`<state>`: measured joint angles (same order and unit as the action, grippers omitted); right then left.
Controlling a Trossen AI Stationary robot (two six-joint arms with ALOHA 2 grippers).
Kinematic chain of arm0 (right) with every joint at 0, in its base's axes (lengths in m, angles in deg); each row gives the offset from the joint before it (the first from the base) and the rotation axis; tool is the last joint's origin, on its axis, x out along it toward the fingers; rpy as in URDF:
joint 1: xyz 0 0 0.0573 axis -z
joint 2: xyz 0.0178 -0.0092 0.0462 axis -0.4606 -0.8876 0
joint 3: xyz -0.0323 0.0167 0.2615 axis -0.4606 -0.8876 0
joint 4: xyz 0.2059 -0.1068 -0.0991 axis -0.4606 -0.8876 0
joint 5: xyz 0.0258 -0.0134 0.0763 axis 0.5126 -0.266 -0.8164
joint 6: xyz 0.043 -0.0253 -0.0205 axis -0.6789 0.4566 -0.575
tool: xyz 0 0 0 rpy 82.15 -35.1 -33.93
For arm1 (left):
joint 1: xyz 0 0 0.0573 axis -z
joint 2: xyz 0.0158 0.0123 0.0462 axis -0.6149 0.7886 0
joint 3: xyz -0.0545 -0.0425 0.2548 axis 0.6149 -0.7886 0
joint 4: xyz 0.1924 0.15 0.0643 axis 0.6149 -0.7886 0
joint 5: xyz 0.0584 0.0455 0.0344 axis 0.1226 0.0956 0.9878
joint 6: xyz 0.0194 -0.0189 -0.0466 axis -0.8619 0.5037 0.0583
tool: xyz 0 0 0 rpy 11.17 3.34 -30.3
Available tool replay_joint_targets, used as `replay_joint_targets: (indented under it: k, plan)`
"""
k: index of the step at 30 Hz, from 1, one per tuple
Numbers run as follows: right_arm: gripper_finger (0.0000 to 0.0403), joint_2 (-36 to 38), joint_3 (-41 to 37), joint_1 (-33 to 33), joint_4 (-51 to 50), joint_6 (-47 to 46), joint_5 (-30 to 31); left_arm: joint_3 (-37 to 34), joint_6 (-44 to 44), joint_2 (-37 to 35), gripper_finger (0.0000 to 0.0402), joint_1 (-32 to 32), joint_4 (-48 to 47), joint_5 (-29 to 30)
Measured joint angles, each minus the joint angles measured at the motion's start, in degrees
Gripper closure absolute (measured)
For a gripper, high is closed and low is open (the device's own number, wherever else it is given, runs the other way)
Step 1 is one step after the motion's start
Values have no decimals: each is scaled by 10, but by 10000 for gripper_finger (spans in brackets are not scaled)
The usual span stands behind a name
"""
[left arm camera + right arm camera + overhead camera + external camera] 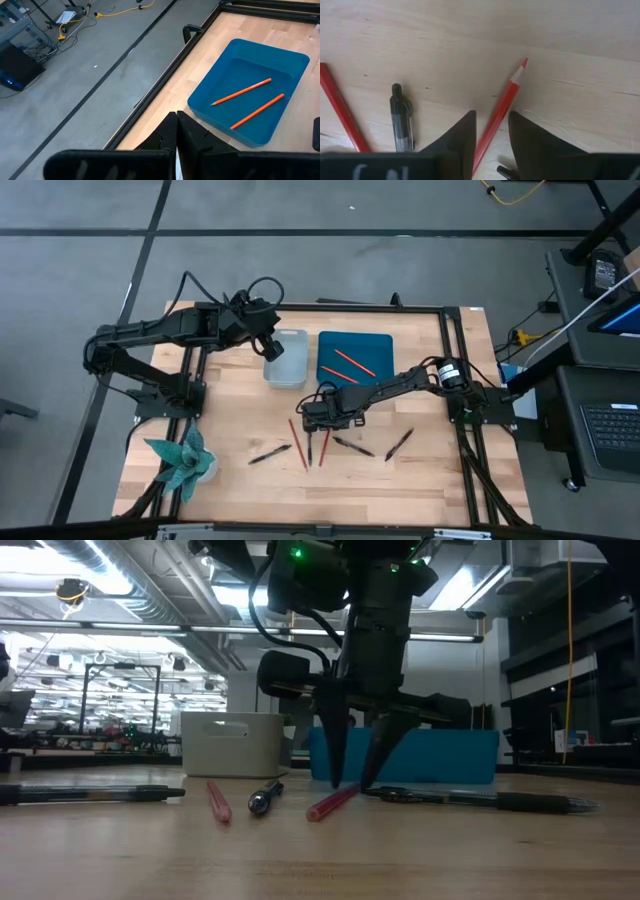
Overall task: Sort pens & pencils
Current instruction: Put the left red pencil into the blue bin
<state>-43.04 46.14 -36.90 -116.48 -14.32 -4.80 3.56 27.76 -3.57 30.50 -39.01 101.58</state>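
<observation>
Two red pencils (297, 442) (324, 448) and several black pens (270, 453) lie flat on the wooden table near its front. My right gripper (491, 120) points down, its open fingers on either side of one red pencil (502, 107); the tips are at the tabletop (355, 780). A black pen (401, 117) and the other red pencil (340, 107) lie beside it. Two more pencils (250, 102) lie in the blue tray (380, 345). My left gripper (176, 135) is shut on nothing, raised over the white bin (286, 365). My right gripper comes from above with one finger on each side of the red pencil's shaft (490, 135), below its sharpened end, the fingers across it. The pencil lies flat on the table, close against one finger (465, 135). Whether either finger touches it, I cannot tell.
A teal-leaved potted plant (185, 460) sits at the table's front left corner. A black pen (480, 799) lies just right of my right gripper, another (90, 794) far to the left. The black frame rail (450, 380) runs along the table's edges.
</observation>
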Motion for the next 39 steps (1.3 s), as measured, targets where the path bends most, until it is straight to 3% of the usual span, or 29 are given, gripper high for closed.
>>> replay_joint_targets:
  k: [23,39]
  plan:
    - [374,0,0,0,10,17,9,0,0,0,401,0,0,0]
    - [376,-1,0,0,21,30,13,0,0,0,401,0,-1,0]
